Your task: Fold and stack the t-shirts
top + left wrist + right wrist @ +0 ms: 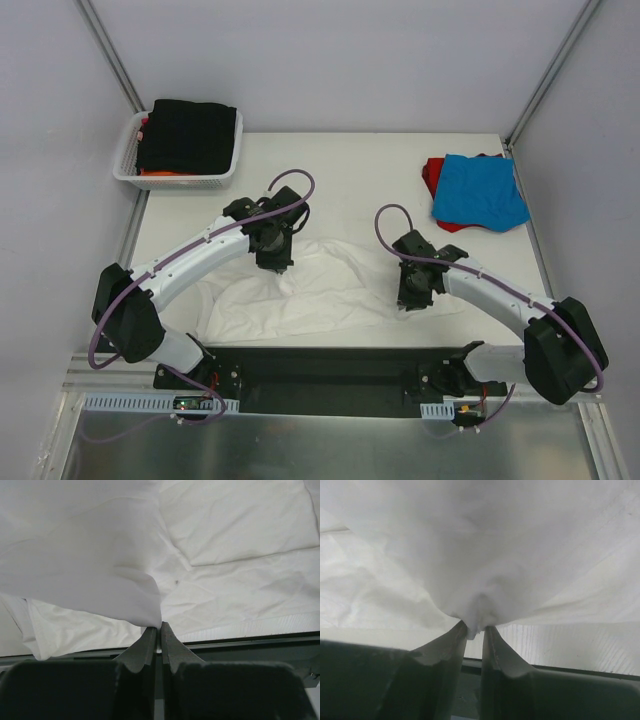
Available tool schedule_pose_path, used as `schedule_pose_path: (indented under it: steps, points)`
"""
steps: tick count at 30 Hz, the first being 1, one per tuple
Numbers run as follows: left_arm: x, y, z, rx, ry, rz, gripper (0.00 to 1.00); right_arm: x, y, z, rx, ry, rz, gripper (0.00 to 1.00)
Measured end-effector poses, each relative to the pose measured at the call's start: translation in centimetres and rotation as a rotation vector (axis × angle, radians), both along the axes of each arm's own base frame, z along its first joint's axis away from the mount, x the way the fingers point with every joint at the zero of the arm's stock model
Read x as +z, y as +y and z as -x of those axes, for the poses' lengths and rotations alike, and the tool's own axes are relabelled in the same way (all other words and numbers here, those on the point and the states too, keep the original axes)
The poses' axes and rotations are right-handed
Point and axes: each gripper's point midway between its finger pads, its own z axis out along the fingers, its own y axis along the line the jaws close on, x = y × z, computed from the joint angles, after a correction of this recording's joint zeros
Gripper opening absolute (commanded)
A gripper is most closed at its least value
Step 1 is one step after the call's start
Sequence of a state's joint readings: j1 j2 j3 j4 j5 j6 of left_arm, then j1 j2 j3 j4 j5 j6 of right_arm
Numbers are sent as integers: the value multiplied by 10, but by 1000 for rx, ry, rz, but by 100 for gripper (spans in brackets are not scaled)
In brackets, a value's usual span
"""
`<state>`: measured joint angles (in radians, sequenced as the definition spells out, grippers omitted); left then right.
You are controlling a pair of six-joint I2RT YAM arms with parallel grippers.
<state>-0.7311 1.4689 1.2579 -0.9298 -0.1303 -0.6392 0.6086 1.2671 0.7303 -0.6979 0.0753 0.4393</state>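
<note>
T-shirt (340,295), long axis left-right

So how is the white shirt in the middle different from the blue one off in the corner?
The white t-shirt lies spread and rumpled by the near edge of the table; the blue t-shirt is folded at the far right. The left pincer and right pincer each pinch the white one; neither holds the blue one. The white one lies on the table; the blue one rests on a red t-shirt. Both are outside the basket.
</note>
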Motion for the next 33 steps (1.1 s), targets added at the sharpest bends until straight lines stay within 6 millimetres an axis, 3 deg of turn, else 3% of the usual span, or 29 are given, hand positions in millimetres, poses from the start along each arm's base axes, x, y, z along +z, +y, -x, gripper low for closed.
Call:
schedule_pose_path:
  steps: [1, 2, 14, 25, 33]
  points:
    - [0, 0, 0, 0, 0, 0, 0, 0, 0, 0, 3, -2, 0, 3]
    - [0, 0, 0, 0, 0, 0, 0, 0, 0, -1, 5, -3, 1, 1]
    - [0, 0, 0, 0, 1, -1, 0, 4, -4, -1, 2, -3, 23, 1]
    - [0, -1, -2, -1, 0, -2, 0, 66, -19, -22, -38, -119, 75, 1]
    - [18, -1, -6, 3, -35, 8, 0, 81, -43, -14, -66, -113, 129, 1]
